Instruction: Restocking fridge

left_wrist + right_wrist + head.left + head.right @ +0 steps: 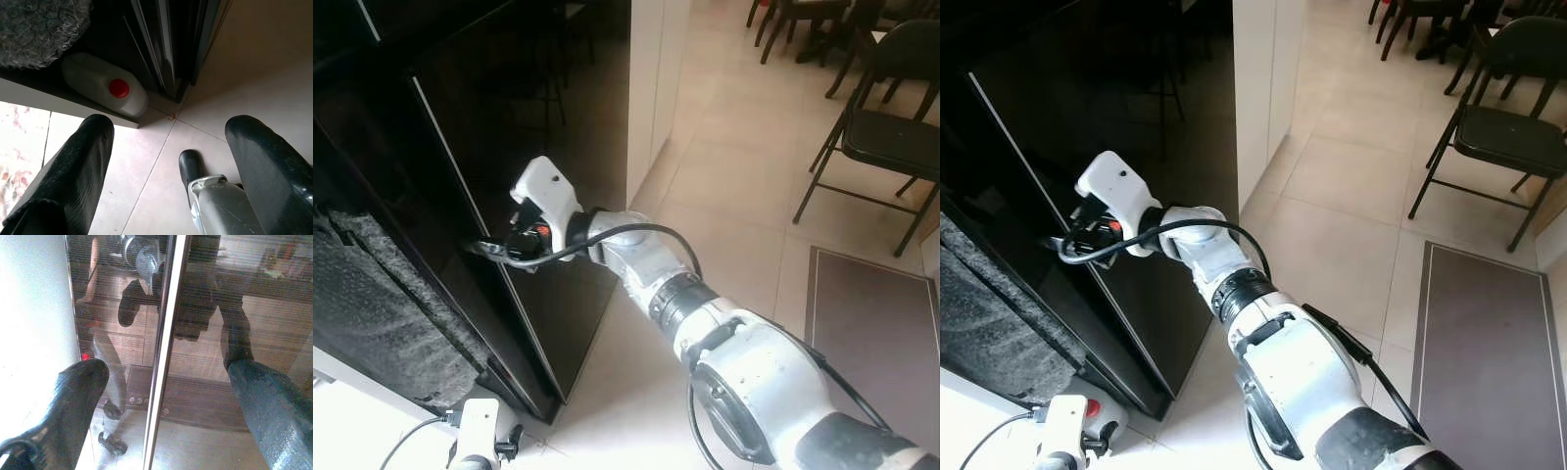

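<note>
Left eye view, fridge: a tall black glossy fridge (558, 147) is seen at the left, its doors shut, beside a white wall panel.
Left eye view, right tool: the right tool (494, 251) is held at the seam between the two fridge doors, on the end of the silver arm reaching in from the near right.
Left eye view, left tool: the white wrist of the left arm is seen low at the near left, above the floor.
Left eye view, surroundings: a folding chair (891, 127) is placed far right on the tiled floor (734, 196), with a brown mat (871, 333) nearer.
Right eye view: the same scene is shown; a grey padded cover (989, 323) is draped at the left of the fridge.
Left wrist view, left tool: the fingers (68, 176) are spread wide apart, nothing between them; the left tool (171, 181) is pointed down at the floor.
Left wrist view, jug: a white jug with a red cap (105, 88) is standing upright at the fridge's foot.
Right wrist view, right tool: the fingers (73, 396) are parted, one on each side of the bright door seam (161, 357); whether the door is touched cannot be told.
</note>
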You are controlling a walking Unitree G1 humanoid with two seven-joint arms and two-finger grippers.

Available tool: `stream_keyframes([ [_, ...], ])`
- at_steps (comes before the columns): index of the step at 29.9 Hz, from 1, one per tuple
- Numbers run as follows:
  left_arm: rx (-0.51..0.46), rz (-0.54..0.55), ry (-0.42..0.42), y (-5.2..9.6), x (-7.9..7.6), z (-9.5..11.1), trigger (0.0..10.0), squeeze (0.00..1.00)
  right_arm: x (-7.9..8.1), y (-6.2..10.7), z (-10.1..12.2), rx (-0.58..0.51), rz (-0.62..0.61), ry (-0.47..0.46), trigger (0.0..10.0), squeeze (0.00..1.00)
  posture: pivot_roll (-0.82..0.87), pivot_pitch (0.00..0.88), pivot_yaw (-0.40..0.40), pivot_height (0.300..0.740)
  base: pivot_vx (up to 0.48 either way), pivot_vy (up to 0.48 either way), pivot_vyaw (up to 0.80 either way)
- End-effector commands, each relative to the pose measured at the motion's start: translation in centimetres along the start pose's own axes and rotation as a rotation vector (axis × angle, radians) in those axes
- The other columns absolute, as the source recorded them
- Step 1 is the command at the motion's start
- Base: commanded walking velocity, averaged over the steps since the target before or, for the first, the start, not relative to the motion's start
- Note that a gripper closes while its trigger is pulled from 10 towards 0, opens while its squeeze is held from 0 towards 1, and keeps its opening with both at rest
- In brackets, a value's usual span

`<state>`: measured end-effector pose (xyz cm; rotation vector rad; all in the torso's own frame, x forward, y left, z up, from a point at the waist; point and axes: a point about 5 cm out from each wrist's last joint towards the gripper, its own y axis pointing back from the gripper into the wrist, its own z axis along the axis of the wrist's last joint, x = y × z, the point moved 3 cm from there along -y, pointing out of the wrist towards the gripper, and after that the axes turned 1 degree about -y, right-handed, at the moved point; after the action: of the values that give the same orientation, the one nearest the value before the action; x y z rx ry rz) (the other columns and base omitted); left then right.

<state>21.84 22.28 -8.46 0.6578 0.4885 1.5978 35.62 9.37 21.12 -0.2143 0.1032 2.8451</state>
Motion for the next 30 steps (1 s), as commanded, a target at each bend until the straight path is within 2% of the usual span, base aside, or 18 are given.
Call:
stream_keyframes([
  [1, 0.018, 0.013, -0.002, 0.2, 0.4, -0.6, 10.0, 0.00, 1.2, -1.3, 0.9, 0.000, 0.042, 0.018, 10.0, 0.00, 0.07, 0.009, 0.024, 0.740, 0.000, 0.000, 0.00],
  [9, 0.007, 0.020, 0.000, 0.2, 0.6, -0.3, 10.0, 0.00, 2.4, -2.1, 0.1, 0.031, 0.060, -0.002, 10.0, 0.00, 0.09, 0.006, 0.018, 0.740, 0.000, 0.000, 0.00],
  [16, -0.006, 0.016, 0.007, 0.1, 0.4, -0.1, 10.0, 0.00, 2.1, -1.8, -0.7, 0.044, 0.029, -0.022, 10.0, 0.00, 0.09, 0.015, 0.017, 0.740, 0.000, 0.000, 0.00],
  [18, -0.004, 0.012, 0.007, 0.2, 0.2, -0.2, 10.0, 0.00, 1.7, -1.5, -0.7, 0.038, 0.007, -0.013, 10.0, 0.00, 0.08, 0.021, 0.017, 0.740, 0.000, 0.000, 0.00],
  [21, 0.002, 0.007, 0.006, 0.2, 0.0, -0.4, 10.0, 0.00, 0.3, -0.7, 0.5, -0.032, -0.040, -0.029, 10.0, 0.00, 0.06, 0.034, 0.020, 0.740, 0.000, 0.000, 0.00],
  [23, 0.007, 0.004, 0.005, 0.3, 0.0, -0.6, 10.0, 0.00, -1.0, 0.4, 1.0, -0.072, -0.074, -0.016, 10.0, 0.00, 0.05, 0.045, 0.027, 0.740, 0.000, 0.000, 0.00],
  [27, 0.011, 0.001, 0.002, 0.3, -0.1, -0.7, 10.0, 0.00, -2.2, 2.3, 0.2, -0.107, -0.116, -0.023, 10.0, 0.00, 0.03, 0.054, 0.030, 0.740, 0.000, 0.000, 0.00],
  [29, 0.012, 0.001, 0.002, 0.3, -0.1, -0.7, 10.0, 0.00, -2.3, 2.5, 0.0, -0.111, -0.121, -0.023, 10.0, 0.00, 0.03, 0.054, 0.030, 0.740, 0.000, 0.000, 0.00],
  [30, 0.016, -0.002, -0.001, 0.3, -0.1, -0.8, 10.0, 0.00, -2.8, 3.7, -0.6, -0.119, -0.161, -0.008, 10.0, 0.00, 0.01, 0.059, 0.036, 0.740, 0.000, 0.000, 0.00],
])
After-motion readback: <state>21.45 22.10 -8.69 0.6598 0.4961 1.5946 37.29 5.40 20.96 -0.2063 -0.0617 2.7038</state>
